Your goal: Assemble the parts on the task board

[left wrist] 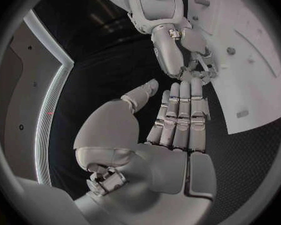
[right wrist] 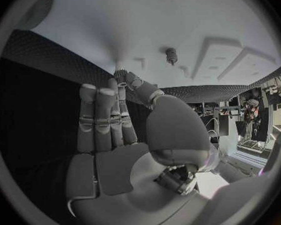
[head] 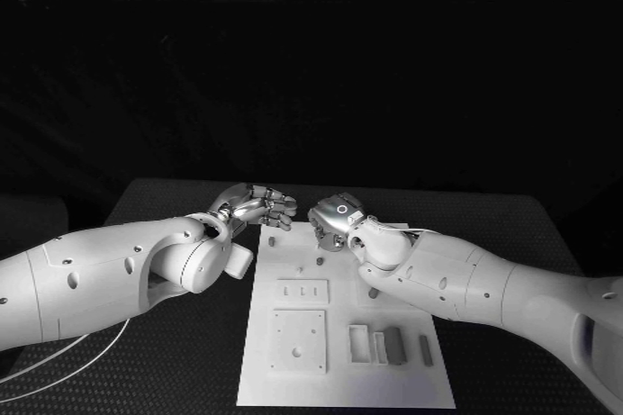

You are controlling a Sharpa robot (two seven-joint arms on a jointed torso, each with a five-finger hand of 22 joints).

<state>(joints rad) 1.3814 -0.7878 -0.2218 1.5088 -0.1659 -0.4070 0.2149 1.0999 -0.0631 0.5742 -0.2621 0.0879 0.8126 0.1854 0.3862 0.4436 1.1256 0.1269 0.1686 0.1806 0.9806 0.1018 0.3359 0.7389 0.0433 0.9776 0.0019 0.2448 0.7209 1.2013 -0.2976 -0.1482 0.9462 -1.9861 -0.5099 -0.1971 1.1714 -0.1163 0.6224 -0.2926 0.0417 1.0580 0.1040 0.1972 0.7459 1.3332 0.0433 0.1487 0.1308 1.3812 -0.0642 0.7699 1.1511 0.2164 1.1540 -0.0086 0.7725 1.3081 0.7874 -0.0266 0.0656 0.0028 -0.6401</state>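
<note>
Two white arms of mine reach in over a black table (head: pixel 169 208), and both silver hands meet at the far end of the white task board (head: pixel 340 379), which lies lengthwise in the middle of the table. My left hand (head: pixel 255 204) hovers just past the board's far left corner, over the dark table surface; its wrist view shows the fingers (left wrist: pixel 180 116) straight and side by side with the thumb standing apart, and nothing in them, so it is open and empty. My right hand (head: pixel 337 219) sits over the far edge of the board, close beside the left hand without clearly touching it. From its own wrist view the fingers (right wrist: pixel 105 116) stand upright together, with the thumb bent toward a fingertip right at the board's surface; whether something small is pinched there I cannot tell (the spot is too tiny to read). On the board, a small peg (right wrist: pixel 172 55) stands near the far end, close to my right hand. Nearer to me lie a low square plate (head: pixel 297 340) with a hole in its middle and, to its right, a row of narrow upright blocks (head: pixel 388 344) near the board's right edge. Raised rectangular outlines (right wrist: pixel 231 60) show on the board in the right wrist view.
</note>
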